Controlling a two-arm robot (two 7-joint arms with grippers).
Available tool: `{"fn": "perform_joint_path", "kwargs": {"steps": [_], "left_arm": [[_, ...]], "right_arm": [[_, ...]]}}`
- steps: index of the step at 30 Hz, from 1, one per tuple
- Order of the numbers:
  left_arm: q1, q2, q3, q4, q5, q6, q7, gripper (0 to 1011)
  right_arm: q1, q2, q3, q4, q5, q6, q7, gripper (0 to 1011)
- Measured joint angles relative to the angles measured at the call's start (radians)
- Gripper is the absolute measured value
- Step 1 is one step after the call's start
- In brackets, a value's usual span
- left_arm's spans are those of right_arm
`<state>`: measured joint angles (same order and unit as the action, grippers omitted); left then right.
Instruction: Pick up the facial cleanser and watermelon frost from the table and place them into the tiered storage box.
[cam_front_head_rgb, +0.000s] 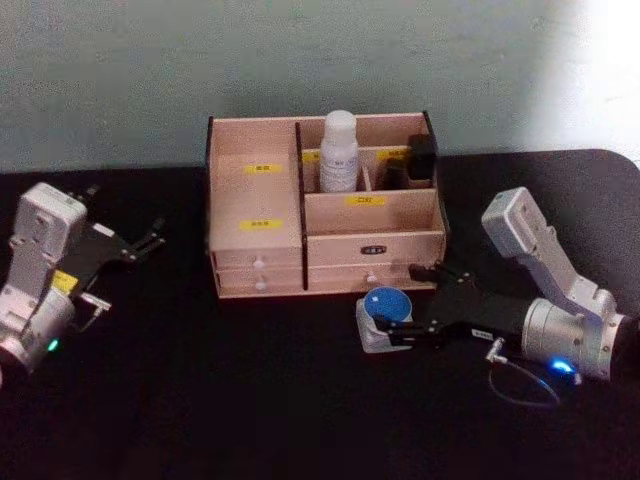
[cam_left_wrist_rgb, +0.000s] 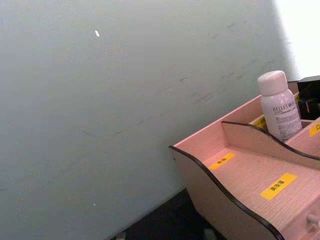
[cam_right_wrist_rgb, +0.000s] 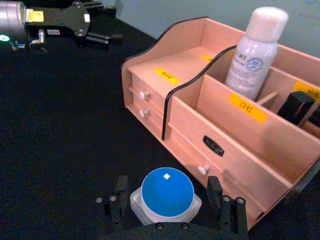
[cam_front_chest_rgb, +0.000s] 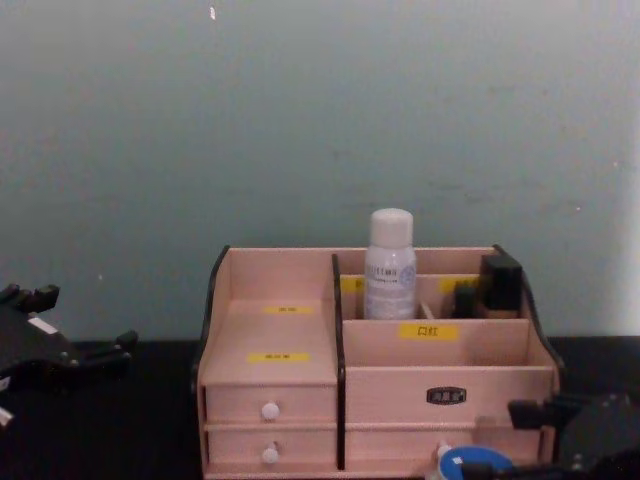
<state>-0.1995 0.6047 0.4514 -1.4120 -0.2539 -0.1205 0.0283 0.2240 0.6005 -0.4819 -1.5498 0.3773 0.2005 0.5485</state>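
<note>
The facial cleanser (cam_front_head_rgb: 338, 150), a tall white bottle, stands upright in a rear compartment of the tiered storage box (cam_front_head_rgb: 255, 205); it also shows in the right wrist view (cam_right_wrist_rgb: 255, 52) and the chest view (cam_front_chest_rgb: 390, 265). The watermelon frost (cam_front_head_rgb: 385, 310), a squat jar with a blue lid, sits on the black table just in front of the box's drawers. My right gripper (cam_right_wrist_rgb: 167, 200) is open around it, one finger (cam_right_wrist_rgb: 120, 190) on each side with a small gap. My left gripper (cam_front_head_rgb: 157, 233) rests open at the table's left, away from the box.
Dark small items (cam_front_head_rgb: 420, 158) fill the box's rear right compartment beside the bottle. A thin cable loop (cam_front_head_rgb: 522, 385) lies by the right arm. A pale green wall (cam_front_chest_rgb: 320, 120) rises close behind the box. Black tabletop (cam_front_head_rgb: 220, 400) stretches in front.
</note>
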Motion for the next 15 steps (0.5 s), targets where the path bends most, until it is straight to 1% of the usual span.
{"fn": "perform_joint_path", "kwargs": {"steps": [7, 15], "left_arm": [[0.000, 0.000, 0.000, 0.000, 0.000, 0.000, 0.000, 1001], [0.000, 0.000, 0.000, 0.000, 0.000, 0.000, 0.000, 1001]], "right_arm": [[0.002, 0.001, -0.010, 0.017, -0.002, 0.006, 0.008, 1000], [0.012, -0.013, -0.018, 0.048, -0.002, 0.015, 0.007, 1000]]}}
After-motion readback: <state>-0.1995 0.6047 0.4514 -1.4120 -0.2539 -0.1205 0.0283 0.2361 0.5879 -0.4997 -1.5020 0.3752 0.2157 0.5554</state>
